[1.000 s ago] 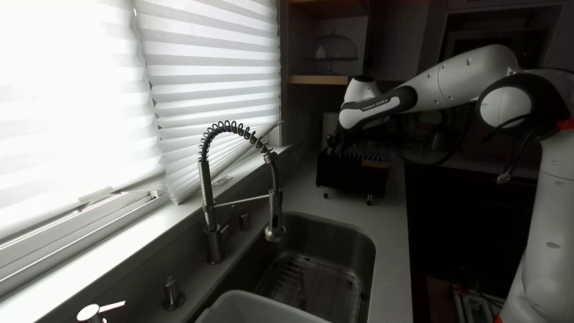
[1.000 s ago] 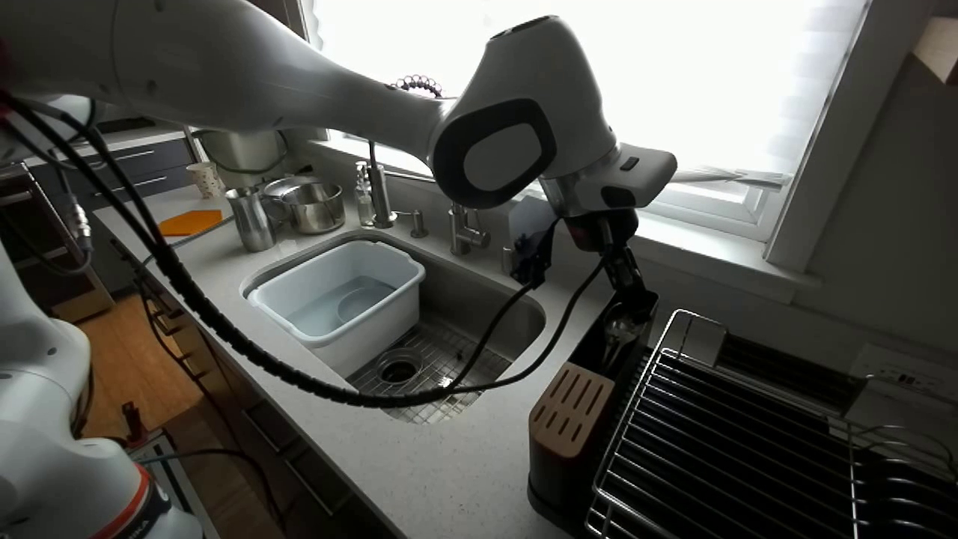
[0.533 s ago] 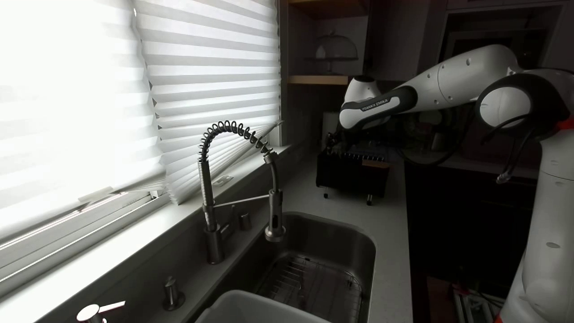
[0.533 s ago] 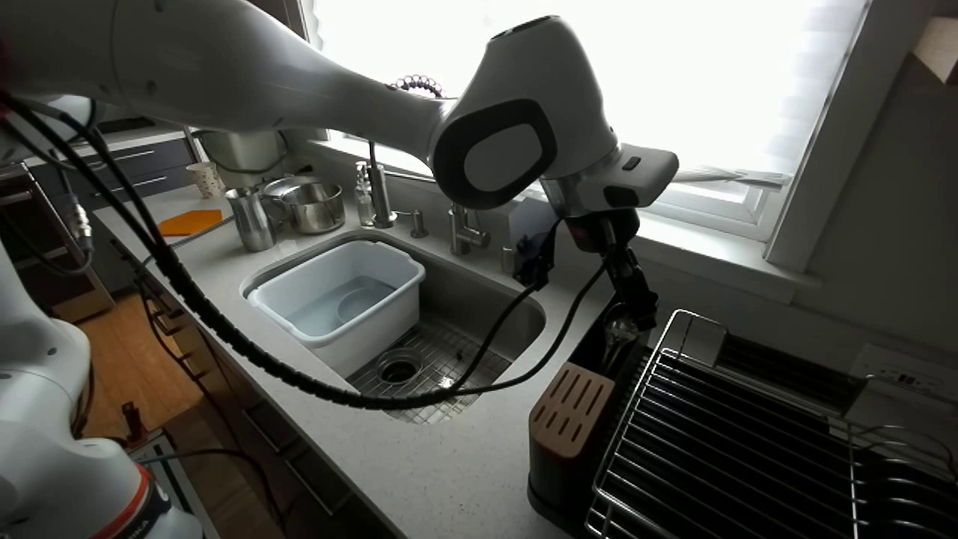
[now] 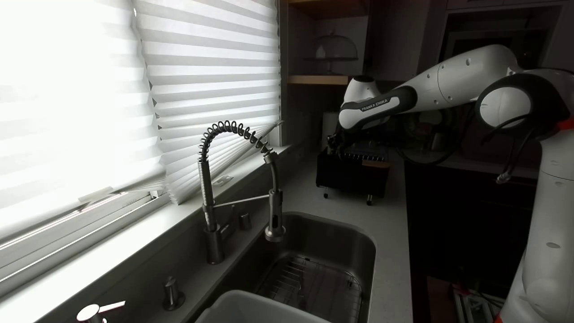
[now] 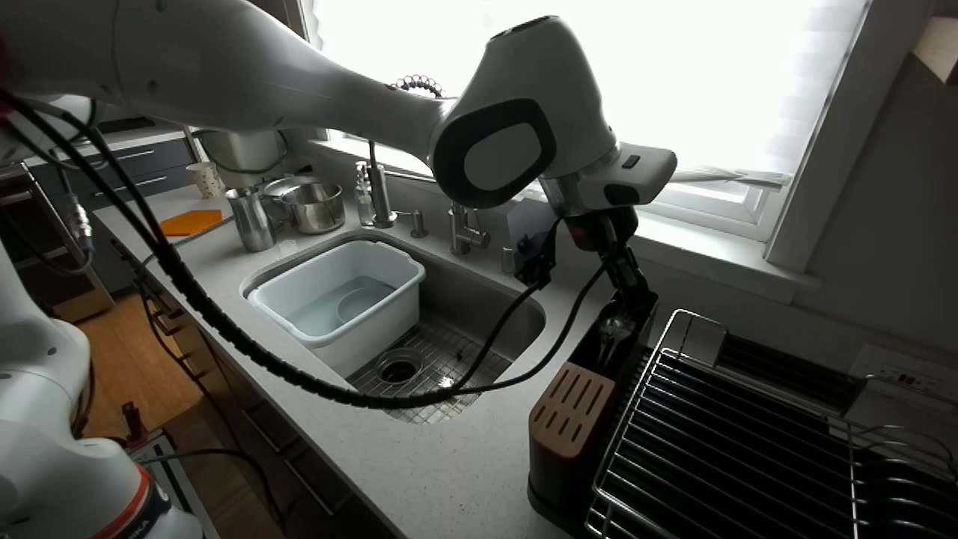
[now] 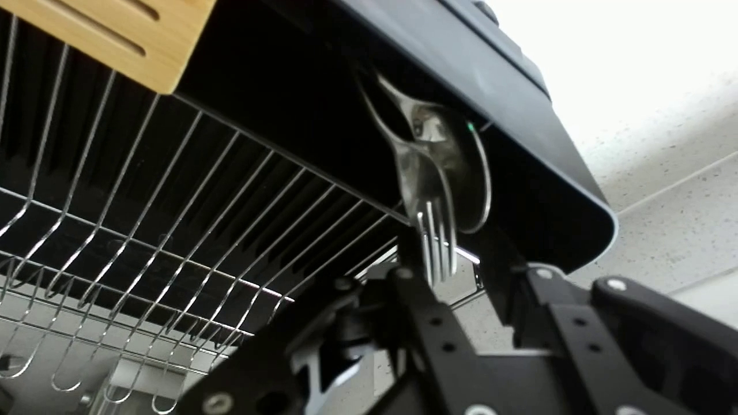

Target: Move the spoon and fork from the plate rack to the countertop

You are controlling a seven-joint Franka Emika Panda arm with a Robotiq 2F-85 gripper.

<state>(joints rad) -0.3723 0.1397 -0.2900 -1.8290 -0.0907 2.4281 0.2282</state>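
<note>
The fork (image 7: 408,173) and the spoon (image 7: 455,155) lean together in a dark caddy (image 7: 478,75) on the side of the plate rack (image 7: 190,230). Their handles go down into shadow. In an exterior view they show as one pale shape, the spoon and fork (image 6: 615,329), just below my gripper (image 6: 636,298). In the wrist view my gripper (image 7: 450,253) is partly open, with the fork's tines between its fingers and the spoon's bowl just beyond. I see no grip on either. The countertop (image 6: 449,471) is pale and speckled. In an exterior view (image 5: 332,143) the gripper is too dark to read.
A slotted wooden knife block top (image 6: 572,408) sits at the caddy's near end. The sink (image 6: 516,322) holds a white tub (image 6: 374,322). A spring faucet (image 5: 206,193) stands behind the sink. The window wall is close behind the gripper.
My gripper shifts slightly toward the rack at half a second ago, then back. The spoon and fork have moved a little to the left in an exterior view. The arm is otherwise nearly still.
</note>
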